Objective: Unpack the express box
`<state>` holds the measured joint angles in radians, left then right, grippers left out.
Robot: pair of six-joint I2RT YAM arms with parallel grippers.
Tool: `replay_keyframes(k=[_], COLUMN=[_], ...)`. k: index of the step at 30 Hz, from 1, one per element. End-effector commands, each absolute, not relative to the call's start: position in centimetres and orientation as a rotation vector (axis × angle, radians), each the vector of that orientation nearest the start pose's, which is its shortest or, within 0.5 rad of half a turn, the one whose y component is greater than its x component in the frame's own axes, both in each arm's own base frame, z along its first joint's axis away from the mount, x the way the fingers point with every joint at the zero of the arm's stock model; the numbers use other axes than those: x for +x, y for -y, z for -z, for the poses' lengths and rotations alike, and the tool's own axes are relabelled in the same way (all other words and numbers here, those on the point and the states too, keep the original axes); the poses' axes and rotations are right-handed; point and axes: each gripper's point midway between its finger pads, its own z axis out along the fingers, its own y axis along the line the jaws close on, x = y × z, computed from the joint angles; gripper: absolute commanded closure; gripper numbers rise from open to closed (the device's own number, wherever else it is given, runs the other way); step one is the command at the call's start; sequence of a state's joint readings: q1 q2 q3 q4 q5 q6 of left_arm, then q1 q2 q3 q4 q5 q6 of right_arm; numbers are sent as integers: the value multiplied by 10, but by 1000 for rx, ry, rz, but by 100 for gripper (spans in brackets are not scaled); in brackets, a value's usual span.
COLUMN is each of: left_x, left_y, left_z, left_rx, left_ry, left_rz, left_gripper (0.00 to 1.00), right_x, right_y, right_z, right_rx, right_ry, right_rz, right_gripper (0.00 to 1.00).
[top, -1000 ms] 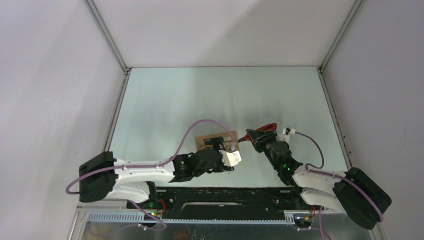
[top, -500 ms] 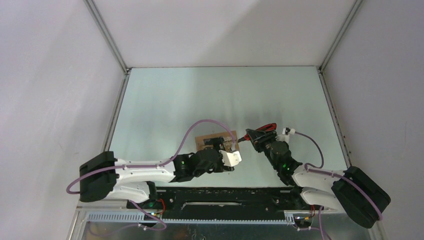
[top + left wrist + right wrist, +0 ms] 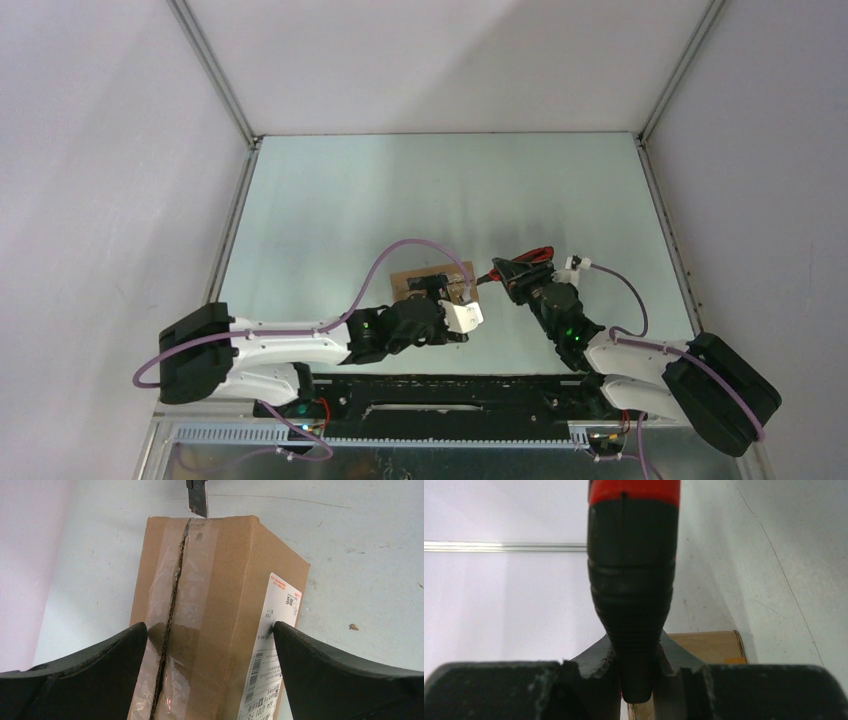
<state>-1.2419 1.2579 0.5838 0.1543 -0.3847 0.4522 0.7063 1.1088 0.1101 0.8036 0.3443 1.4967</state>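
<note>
The express box [image 3: 432, 277] is a brown carton lying on the table near the front centre. In the left wrist view its taped seam [image 3: 180, 580] faces up and shows a slit, and a white label [image 3: 272, 645] is on its right side. My left gripper [image 3: 208, 626] is open around the box, one finger on each side; it also shows in the top view [image 3: 447, 292]. My right gripper [image 3: 634, 650] is shut on the red-and-black utility knife [image 3: 631, 580], just right of the box [image 3: 709, 647]. The knife's blade [image 3: 197, 497] touches the far end of the seam.
The pale green table [image 3: 440, 190] is walled by white panels on three sides, with metal rails at its edges. Purple cables loop over both arms. The black base plate [image 3: 450, 395] runs along the near edge.
</note>
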Motion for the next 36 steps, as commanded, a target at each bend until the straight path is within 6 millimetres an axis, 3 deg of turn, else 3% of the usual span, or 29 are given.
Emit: replay_keyframes(k=[1,15,24,30,36], left_x=[194,195,196,188,186], left_y=[314,316,314,310,291], left_z=[-127,-127,-135,-158,-166], left_rx=[1321,1321,1278,1287,1235], left_ry=[-1506,-1505,-1499,-1482,-1626], left_rz=[133,129,195,236,246], left_gripper=[0,0,0,0,0], right_x=[271,269,256,271,297], right_y=[-197,-203,-205,-182,-181], right_z=[-135,-138,-143,-148,-153], right_rx=[1000,969,949,986,966], right_ry=[-1611,-1622,-1646,-1578,-1554], right_rz=[-1283,-1313,-1364,-1311,-1314], right_gripper=[100,100,100,100,100])
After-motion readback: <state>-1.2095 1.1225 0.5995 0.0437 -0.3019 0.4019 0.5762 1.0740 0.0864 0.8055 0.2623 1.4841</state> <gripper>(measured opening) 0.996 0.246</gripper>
